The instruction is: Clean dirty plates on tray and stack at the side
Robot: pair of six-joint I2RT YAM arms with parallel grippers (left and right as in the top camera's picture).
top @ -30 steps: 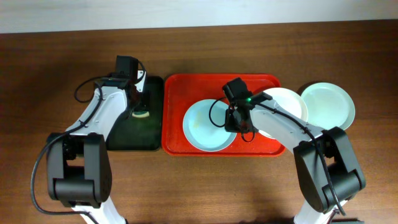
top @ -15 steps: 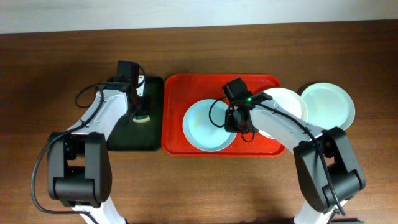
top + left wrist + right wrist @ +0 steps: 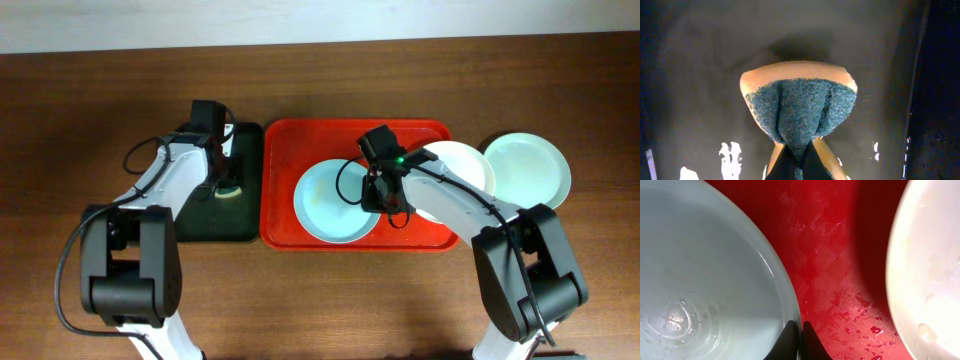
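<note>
A pale blue plate (image 3: 330, 200) lies on the red tray (image 3: 300, 135). My right gripper (image 3: 384, 200) is shut on its right rim; in the right wrist view the black fingertips (image 3: 790, 337) pinch the plate (image 3: 705, 280) at its edge. A white plate (image 3: 462, 165) rests at the tray's right end, partly under the right arm, and shows wet in the right wrist view (image 3: 930, 270). A third pale mint plate (image 3: 530, 170) sits on the table right of the tray. My left gripper (image 3: 226, 180) is shut on a sponge (image 3: 800, 107) with a green scrub face and orange body.
A black tray (image 3: 215, 222) lies left of the red tray, and the sponge hangs over it. Water drops dot the red tray floor (image 3: 835, 255) between the two plates. Brown table surrounds both trays, with a pale wall edge at the back.
The left arm has shifted slightly with the sponge over the black tray. The right arm and the plates have not moved.
</note>
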